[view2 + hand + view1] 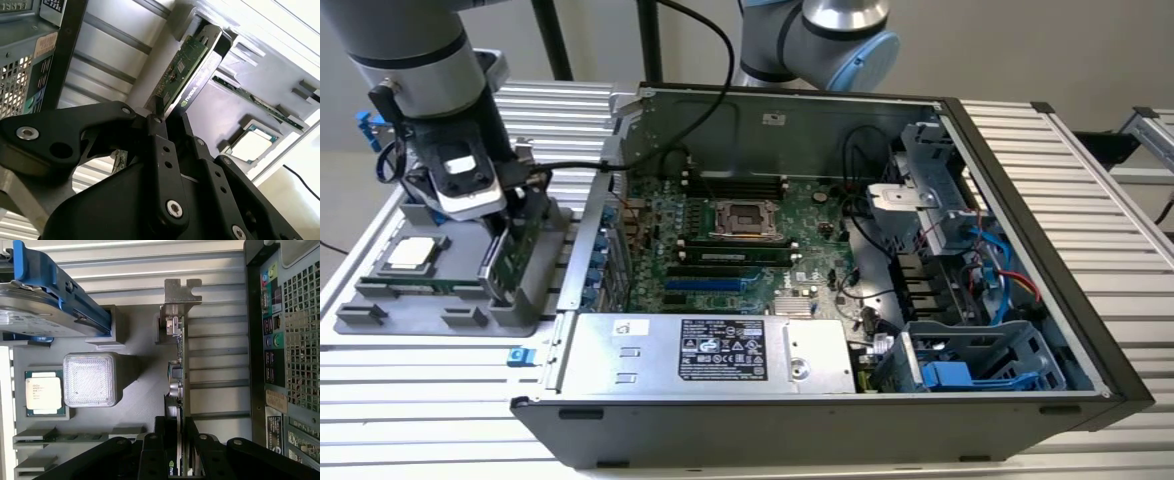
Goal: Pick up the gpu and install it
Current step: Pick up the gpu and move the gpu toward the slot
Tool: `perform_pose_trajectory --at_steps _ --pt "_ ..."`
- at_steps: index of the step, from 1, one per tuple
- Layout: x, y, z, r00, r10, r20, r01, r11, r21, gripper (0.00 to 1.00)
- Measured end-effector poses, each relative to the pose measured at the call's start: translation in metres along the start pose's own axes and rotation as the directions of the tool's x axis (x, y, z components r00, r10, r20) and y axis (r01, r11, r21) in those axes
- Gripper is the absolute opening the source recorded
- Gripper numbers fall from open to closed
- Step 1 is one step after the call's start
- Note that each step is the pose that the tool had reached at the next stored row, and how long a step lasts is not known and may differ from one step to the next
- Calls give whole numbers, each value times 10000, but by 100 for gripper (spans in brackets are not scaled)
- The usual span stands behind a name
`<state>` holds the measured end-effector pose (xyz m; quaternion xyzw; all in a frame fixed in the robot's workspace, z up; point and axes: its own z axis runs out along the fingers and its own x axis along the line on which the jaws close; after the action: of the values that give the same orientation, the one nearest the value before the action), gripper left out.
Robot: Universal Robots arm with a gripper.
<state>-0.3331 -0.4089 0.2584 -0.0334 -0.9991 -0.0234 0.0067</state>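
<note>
OK, jaws are clamping the gpu [180, 365] across both faces near the middle of its length. It's standing on edge in the grey holder [454, 322] on the table [414, 410], beside the open case [1067, 190]. Its long axis is running straight out on both sides of the jaws, with the bracket [182, 292] at the far end.

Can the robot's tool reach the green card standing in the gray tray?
Looks like yes: the tool seems to pinch the card by its edge, and nothing stands between them.
</note>
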Motion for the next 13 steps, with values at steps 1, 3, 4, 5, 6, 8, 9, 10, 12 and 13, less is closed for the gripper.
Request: perform_pose_trajectory --at_steps 1,3,4,5,6,8,9,10,12,13 --pt "0 0 -1 10000 1 1 -1 10000 -1 0" --pt "1 0 -6 10000 2 -2 -2 10000 1 0" --pt "1 1 -7 10000 1 -1 -1 10000 1 0" --pt "1 1 -14 10000 1 -1 -1 10000 0 0" --pt "1 1 -21 10000 1 -2 -1 10000 1 0" --pt "1 1 -24 10000 1 -1 -1 10000 1 0" --pt "1 1 -26 10000 1 -1 -1 10000 1 0" --pt "1 1 -30 10000 1 -3 -1 10000 2 0" --pt "1 2 -41 10000 1 -3 -1 10000 2 0" --pt "1 2 -48 10000 1 -2 -1 10000 1 0"
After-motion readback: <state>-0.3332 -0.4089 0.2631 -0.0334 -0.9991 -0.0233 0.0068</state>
